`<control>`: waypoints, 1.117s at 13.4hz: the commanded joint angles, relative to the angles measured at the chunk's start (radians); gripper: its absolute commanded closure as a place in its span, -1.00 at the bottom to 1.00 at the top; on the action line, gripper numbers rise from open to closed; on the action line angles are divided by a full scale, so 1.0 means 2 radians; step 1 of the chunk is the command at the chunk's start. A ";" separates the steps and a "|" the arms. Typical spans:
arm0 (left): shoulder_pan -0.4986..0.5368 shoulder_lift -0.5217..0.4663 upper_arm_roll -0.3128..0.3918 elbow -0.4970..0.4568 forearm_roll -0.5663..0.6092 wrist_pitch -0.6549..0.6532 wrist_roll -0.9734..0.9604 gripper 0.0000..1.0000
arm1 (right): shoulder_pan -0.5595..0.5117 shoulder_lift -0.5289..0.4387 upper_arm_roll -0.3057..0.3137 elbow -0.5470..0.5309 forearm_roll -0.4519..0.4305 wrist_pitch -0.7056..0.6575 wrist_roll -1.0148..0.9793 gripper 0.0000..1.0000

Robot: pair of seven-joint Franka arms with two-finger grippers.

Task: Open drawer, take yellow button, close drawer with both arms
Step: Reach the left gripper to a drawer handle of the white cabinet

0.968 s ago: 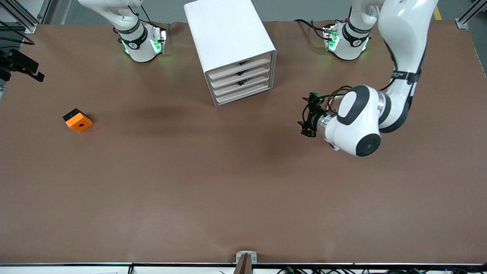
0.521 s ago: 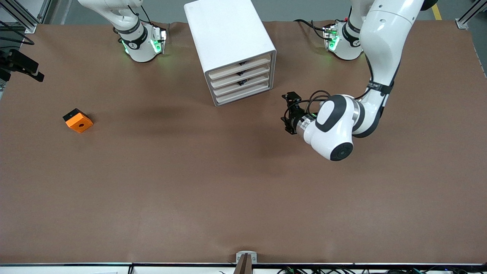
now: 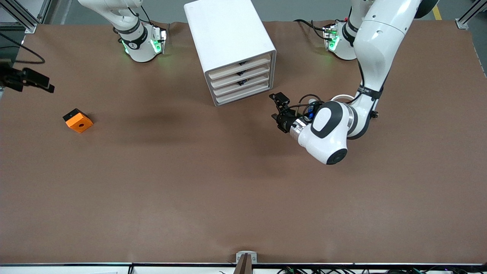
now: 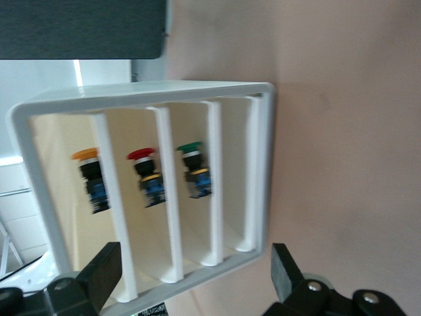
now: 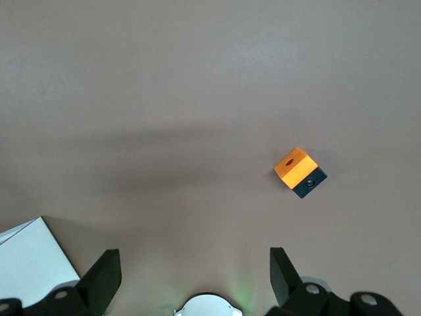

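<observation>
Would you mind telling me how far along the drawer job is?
Done: nothing; every drawer in the cabinet looks shut. In hand: the left gripper, open and empty, faces the cabinet front; the right gripper waits open near the orange block. Left: opening, taking the button, closing.

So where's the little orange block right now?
The orange block sits alone on the brown table toward the right arm's end, nearer the front camera than the white cabinet. In the right wrist view it appears above the open right end effector.

Shut beige-fronted drawers in cabinet
</observation>
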 commanded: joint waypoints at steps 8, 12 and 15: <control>-0.077 0.017 0.000 0.008 -0.037 -0.055 -0.039 -0.56 | -0.010 0.058 0.002 0.032 -0.008 0.009 -0.005 -1.00; -0.104 0.022 -0.002 0.007 -0.046 -0.055 -0.040 -0.28 | -0.010 0.058 0.002 0.032 0.001 0.008 0.003 -1.00; -0.114 0.022 -0.002 0.002 -0.057 -0.055 -0.041 0.00 | -0.010 0.059 0.002 0.032 0.002 0.009 0.003 -1.00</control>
